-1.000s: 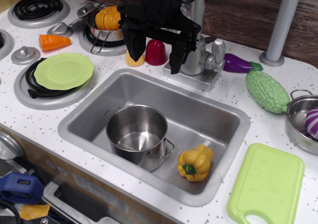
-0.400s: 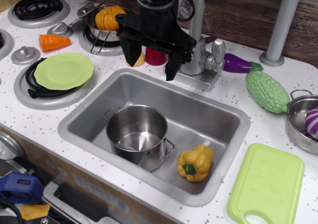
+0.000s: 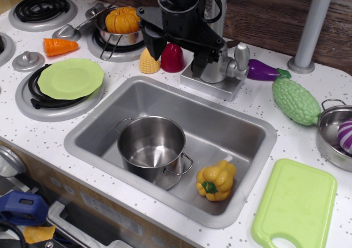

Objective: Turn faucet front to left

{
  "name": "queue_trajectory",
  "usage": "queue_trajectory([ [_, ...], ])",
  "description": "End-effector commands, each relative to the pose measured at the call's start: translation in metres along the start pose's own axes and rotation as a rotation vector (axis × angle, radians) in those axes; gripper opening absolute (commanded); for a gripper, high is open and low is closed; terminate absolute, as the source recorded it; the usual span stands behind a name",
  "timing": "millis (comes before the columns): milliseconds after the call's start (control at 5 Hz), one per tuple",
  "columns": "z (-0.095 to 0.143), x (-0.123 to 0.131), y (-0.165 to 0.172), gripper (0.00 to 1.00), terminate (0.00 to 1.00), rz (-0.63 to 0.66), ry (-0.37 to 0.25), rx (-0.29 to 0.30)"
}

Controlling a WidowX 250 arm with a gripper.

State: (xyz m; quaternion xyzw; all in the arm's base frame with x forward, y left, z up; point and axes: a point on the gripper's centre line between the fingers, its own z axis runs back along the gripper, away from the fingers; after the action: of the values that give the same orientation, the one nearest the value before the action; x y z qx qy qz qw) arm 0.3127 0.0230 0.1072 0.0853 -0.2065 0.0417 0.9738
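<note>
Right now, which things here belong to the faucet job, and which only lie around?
For the job: faucet, gripper.

Lying about: pot, yellow pepper, eggplant, green plate, cutting board, carrot.

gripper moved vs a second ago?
Yes. The gripper has shifted slightly at about the same height; its open fingertips now sit above the sink rim, level with the faucet body.
</note>
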Motion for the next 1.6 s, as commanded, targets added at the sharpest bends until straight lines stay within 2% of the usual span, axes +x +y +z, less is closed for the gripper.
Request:
queue_trajectory([
  [0, 0.015, 0.029, 0.013, 1.0, 0.0, 0.004, -0.11, 0.004],
  [200, 0.016, 0.041, 0.016, 1.0, 0.0, 0.0, -0.131, 0.013],
  [400, 0.011, 0.051, 0.019, 0.0, 0.0, -0.005, -0.162, 0.025],
  [600, 0.007, 0.054, 0.026, 0.0, 0.0, -0.004, -0.162, 0.025],
  [1000, -0.017, 0.065, 0.056, 0.0, 0.0, -0.09, -0.197, 0.055],
  [1400, -0.037, 0.089, 0.078, 0.0, 0.0, -0.142, -0.225, 0.021],
])
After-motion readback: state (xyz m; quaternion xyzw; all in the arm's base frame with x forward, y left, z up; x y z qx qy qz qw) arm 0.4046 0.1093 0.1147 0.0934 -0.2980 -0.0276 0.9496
